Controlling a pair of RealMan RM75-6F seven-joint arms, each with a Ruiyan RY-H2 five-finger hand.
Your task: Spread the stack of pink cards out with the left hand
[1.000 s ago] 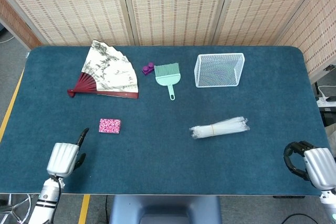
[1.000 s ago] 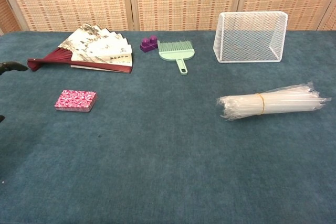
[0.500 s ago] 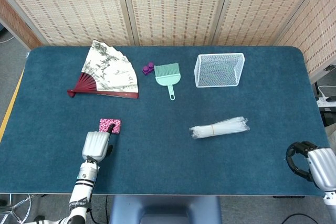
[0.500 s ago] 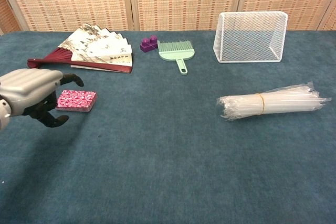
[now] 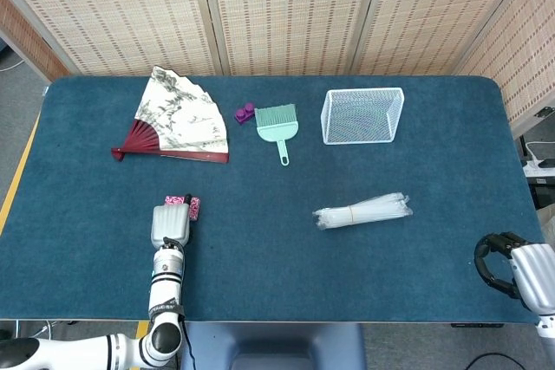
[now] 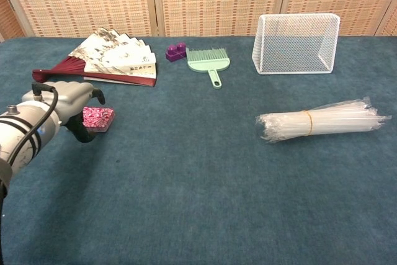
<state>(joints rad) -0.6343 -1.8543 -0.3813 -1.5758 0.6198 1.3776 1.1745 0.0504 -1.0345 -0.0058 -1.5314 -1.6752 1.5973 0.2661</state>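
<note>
The stack of pink patterned cards (image 6: pixel 100 118) lies flat on the blue table, left of centre. My left hand (image 6: pixel 69 108) is over the stack's left part, its thumb reaching across the top and a bent finger coming down beside the near-left edge. I cannot tell whether it touches the cards. From the head view the left hand (image 5: pixel 170 224) covers most of the cards (image 5: pixel 179 202), and only their far edge and right side show. My right hand (image 5: pixel 519 271) hangs at the table's near right corner, fingers curled in, holding nothing.
A spread paper fan (image 6: pixel 111 60) lies just behind the cards. Further back are a purple block (image 6: pixel 175 51), a green brush (image 6: pixel 209 61) and a white mesh basket (image 6: pixel 296 43). A bundle of clear straws (image 6: pixel 319 119) lies on the right.
My left hand has moved from the near left edge forward and rightward onto the card stack, covering its left part. The cards and the right hand have stayed where they were.
</note>
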